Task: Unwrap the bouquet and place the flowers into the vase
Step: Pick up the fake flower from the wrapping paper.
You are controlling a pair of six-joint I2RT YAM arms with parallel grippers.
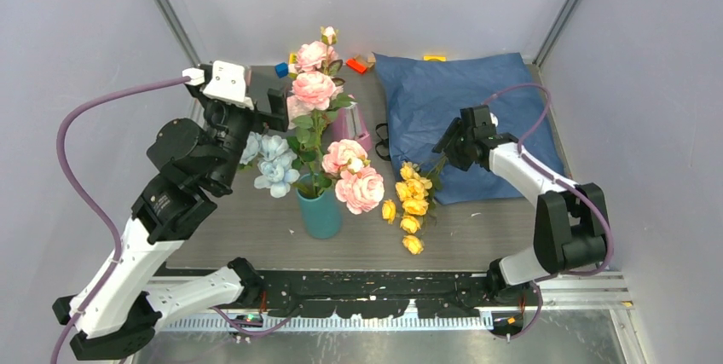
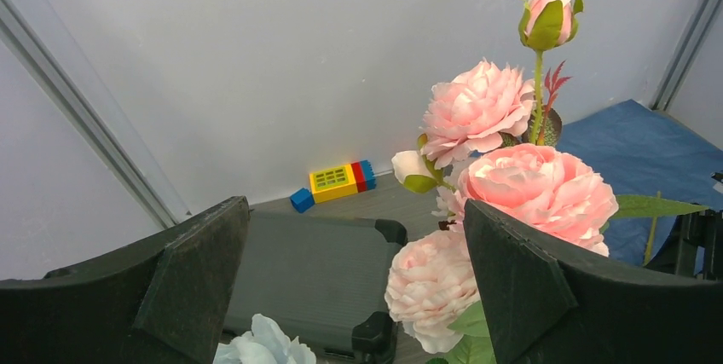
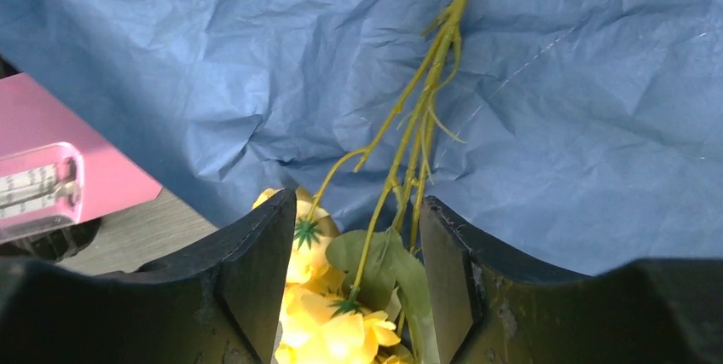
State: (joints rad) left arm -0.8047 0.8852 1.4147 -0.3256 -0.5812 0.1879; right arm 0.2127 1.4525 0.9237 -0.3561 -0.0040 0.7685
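The teal vase (image 1: 321,210) stands at the table's front middle and holds pink flowers (image 1: 314,89) and pale blue flowers (image 1: 274,164). Yellow flowers (image 1: 412,202) lie to its right, with their stems on the flattened blue paper wrap (image 1: 460,100). My right gripper (image 1: 447,147) is low over those stems; in the right wrist view its jaws (image 3: 358,202) straddle the green stems (image 3: 426,66) and a leaf, with gaps on both sides. My left gripper (image 1: 271,112) hangs wide open left of the pink blooms (image 2: 533,189), holding nothing.
A pink metronome (image 1: 354,125) stands behind the vase, and a black ribbon (image 1: 382,141) lies beside it. Coloured toy bricks (image 1: 358,64) sit at the back wall. A black case (image 2: 315,270) lies under the left gripper. Grey walls enclose the table.
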